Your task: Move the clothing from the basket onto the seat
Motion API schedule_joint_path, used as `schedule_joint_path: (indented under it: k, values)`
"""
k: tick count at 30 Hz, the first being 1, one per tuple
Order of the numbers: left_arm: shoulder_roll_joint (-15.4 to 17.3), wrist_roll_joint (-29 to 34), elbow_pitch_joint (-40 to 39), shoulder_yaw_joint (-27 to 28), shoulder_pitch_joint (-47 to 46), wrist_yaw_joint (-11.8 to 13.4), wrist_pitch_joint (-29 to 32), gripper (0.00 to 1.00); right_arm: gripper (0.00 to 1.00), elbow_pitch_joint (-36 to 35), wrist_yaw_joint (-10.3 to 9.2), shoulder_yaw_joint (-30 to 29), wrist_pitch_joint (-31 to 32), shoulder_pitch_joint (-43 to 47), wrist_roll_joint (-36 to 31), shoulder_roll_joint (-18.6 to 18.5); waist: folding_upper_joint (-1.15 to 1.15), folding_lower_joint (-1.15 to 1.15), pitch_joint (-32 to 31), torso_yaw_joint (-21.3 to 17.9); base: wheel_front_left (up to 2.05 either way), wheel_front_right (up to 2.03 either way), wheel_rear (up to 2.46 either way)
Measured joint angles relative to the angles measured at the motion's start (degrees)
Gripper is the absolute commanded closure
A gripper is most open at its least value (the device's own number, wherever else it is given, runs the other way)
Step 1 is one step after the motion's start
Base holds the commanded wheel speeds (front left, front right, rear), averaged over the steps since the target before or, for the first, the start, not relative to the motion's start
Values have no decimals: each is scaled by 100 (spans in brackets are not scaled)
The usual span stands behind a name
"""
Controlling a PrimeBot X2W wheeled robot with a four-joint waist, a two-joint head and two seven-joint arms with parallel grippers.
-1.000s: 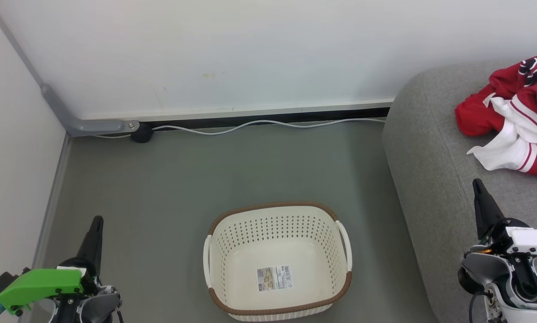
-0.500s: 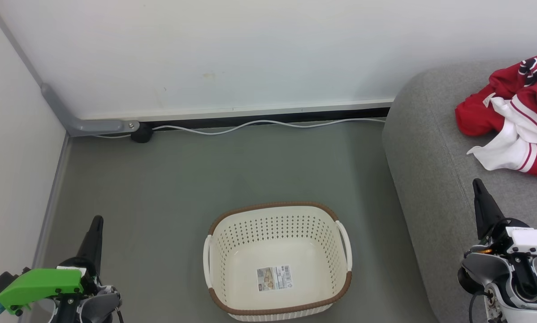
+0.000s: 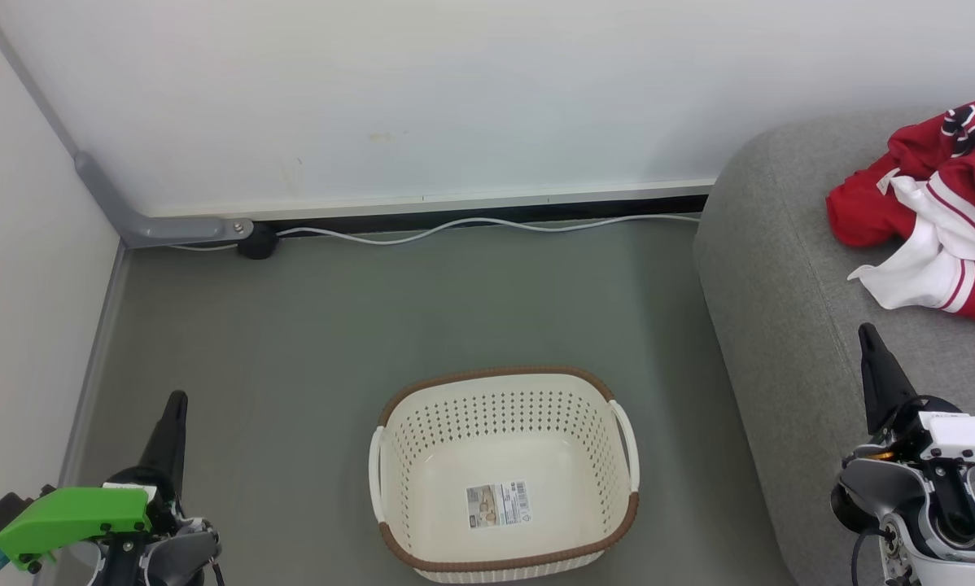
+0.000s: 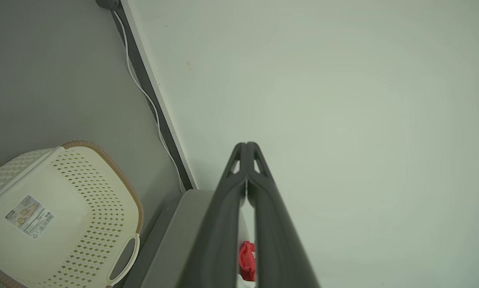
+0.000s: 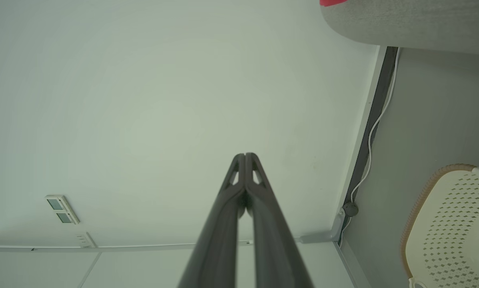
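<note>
Since the basket (image 3: 504, 373) stands on the floor (image 3: 308, 325) with nothing inside but its barcode label (image 3: 497, 503), the head view suggests the job is not done yet. The clothing (image 3: 935, 212) lies in a crumpled red-and-white heap on the seat (image 3: 780, 268), well apart from the basket, and its right part is cut off by the picture's edge. The left gripper (image 3: 176, 399) and right gripper (image 3: 865, 330) rest at the lower corners, fingers pressed together on nothing, probably parked clear of the work.

Seen from the left wrist, the left gripper (image 4: 246, 145) has its fingers meeting at the tips. They hide most of the seat (image 4: 175, 240), so the clothing (image 4: 246, 260) shows as a mere red sliver between them. The basket (image 4: 115, 176) sits beside the seat, partly cropped.

From the right wrist, the right gripper (image 5: 245, 155) is likewise closed and empty against the pale wall (image 5: 143, 100). A corner of the basket (image 5: 443, 224) and an edge of the seat (image 5: 407, 24) show, with a scrap of red clothing (image 5: 332, 2) at the top, too little to read its lettering.
</note>
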Motion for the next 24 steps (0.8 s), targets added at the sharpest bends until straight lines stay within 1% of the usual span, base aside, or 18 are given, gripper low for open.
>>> schedule_joint_path:
  k: [3, 24]
  values:
    - [0, 0, 0, 0, 0, 0, 0, 100, 100, -2, 29, -1, 0, 0, 0, 1, 0, 0, 0, 0, 0, 0, 0]
    - [0, 0, -2, 0, 0, 0, 0, 100, 100, -2, 31, -7, 0, -1, 0, 4, 0, 0, 0, 0, 0, 0, 0]
